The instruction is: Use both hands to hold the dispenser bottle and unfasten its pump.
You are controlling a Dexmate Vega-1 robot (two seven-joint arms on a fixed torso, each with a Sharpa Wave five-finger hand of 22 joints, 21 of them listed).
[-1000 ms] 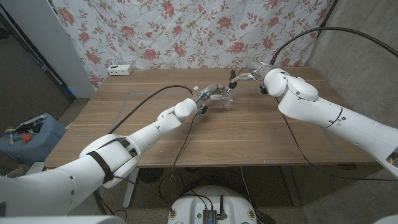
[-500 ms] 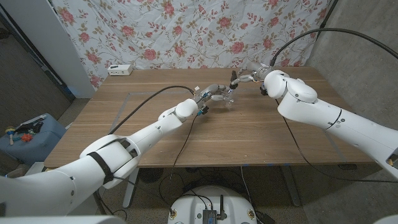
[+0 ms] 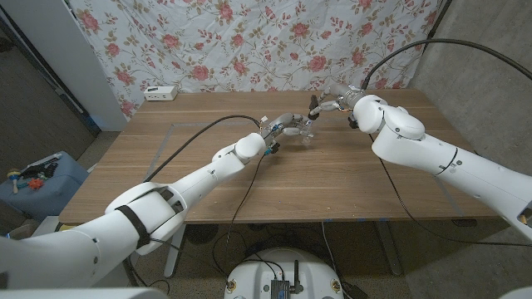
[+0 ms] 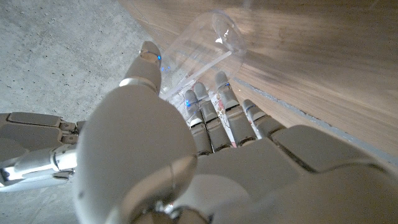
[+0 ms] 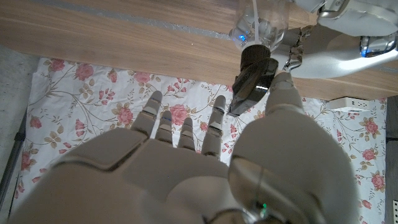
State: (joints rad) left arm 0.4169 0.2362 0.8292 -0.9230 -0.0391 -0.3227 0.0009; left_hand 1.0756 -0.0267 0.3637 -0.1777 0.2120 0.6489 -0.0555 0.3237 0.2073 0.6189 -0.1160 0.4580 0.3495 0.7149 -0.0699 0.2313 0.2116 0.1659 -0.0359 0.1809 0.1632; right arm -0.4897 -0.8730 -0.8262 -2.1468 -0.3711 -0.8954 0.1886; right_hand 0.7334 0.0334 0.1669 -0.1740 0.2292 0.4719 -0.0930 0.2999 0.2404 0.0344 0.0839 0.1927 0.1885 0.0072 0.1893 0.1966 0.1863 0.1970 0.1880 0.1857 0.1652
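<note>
Barely any movement: left robot hand (image 3: 287,124) grips the light, slippery clear bottle (image 4: 199,46); right robot hand (image 3: 326,105) is open at its stiff black pump (image 5: 254,78).

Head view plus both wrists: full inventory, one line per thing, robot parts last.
dispenser bottle: one, clear, table's far middle, gripped by the left hand
pump: one, black, on the bottle's neck, right hand's fingers at it
table: one, brown wood
white box: one, table's far left corner
floral cloth: one, white with pink roses, behind the table
blue bin: one, floor left of the table
left hand: one, white, grips the bottle
right hand: one, white, at the pump
</note>
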